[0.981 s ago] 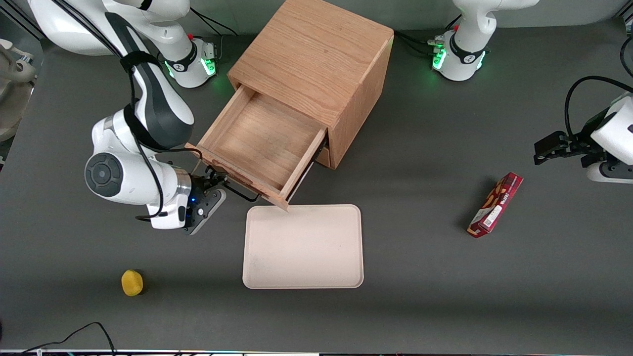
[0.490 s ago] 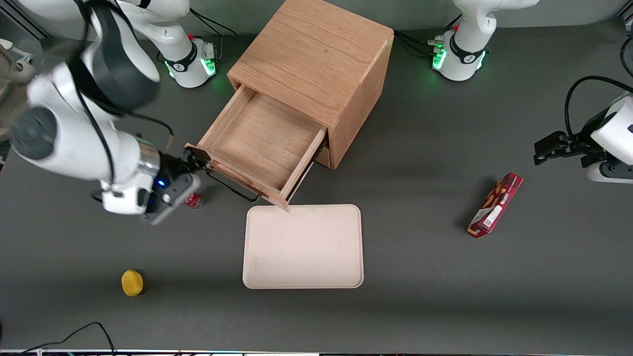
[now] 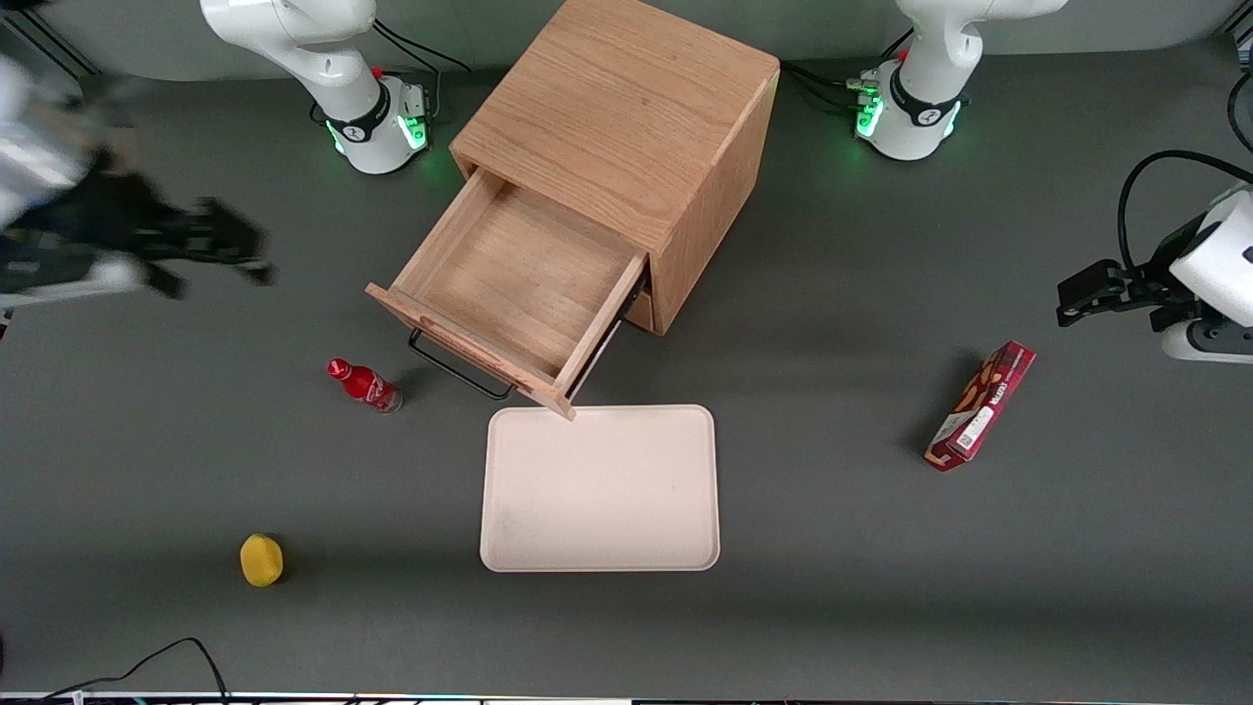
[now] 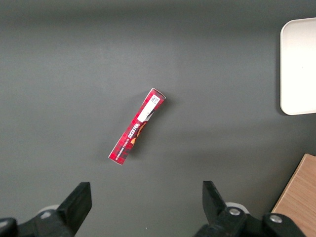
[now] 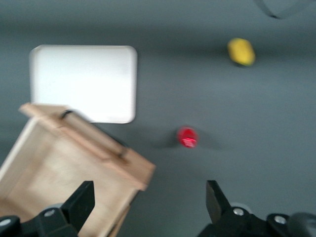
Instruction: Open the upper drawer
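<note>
Pincer (image 3: 210,250) has pulled off the handle, now at cabinet's (image 3: 626,127) 9 o'clock, fingers spread, released. One oak upper drawer (image 3: 509,294) out over surface (image 3: 832,587); one flat cream tray (image 3: 599,488), one red bottle (image 3: 364,385).

robot lab: bolted arm bases (image 3: 377,132) with green status lights, grey table (image 3: 832,607), trailing cables (image 3: 147,664).

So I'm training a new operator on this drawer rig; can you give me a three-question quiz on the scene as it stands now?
1. True or false: the upper drawer is pulled out.
2. The gripper is: A) on the handle, B) clear of the cabinet, open.
3. What stands on the table beside the drawer front?

Key: 1 true. 2 B. 3 the red bottle.
</note>
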Available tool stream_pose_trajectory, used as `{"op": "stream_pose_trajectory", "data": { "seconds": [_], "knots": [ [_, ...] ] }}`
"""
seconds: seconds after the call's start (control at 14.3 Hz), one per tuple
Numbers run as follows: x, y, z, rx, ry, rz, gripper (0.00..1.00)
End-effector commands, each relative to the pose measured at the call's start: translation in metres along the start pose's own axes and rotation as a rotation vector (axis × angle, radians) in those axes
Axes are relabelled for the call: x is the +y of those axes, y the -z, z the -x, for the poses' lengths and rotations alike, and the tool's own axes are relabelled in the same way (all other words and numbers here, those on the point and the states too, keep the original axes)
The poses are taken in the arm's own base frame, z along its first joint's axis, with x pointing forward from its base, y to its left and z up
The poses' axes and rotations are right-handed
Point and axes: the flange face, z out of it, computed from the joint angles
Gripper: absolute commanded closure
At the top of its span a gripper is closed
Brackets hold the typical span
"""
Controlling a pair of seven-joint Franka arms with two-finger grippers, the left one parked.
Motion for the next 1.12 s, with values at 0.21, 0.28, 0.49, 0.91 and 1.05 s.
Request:
{"op": "stream_pose_trajectory", "data": {
  "seconds": [0.21, 0.28, 0.49, 0.91, 1.05],
  "knots": [
    [0.051, -0.045, 0.034, -0.106, -0.318, 0.041, 0.00],
    [0.049, -0.060, 0.035, -0.116, -0.340, 0.045, 0.00],
    [0.025, -0.088, 0.054, -0.077, -0.331, 0.104, 0.00],
    [0.026, -0.077, 0.042, -0.060, -0.187, 0.104, 0.00],
    [0.029, -0.076, 0.048, -0.094, -0.119, 0.106, 0.00]
  ]
}}
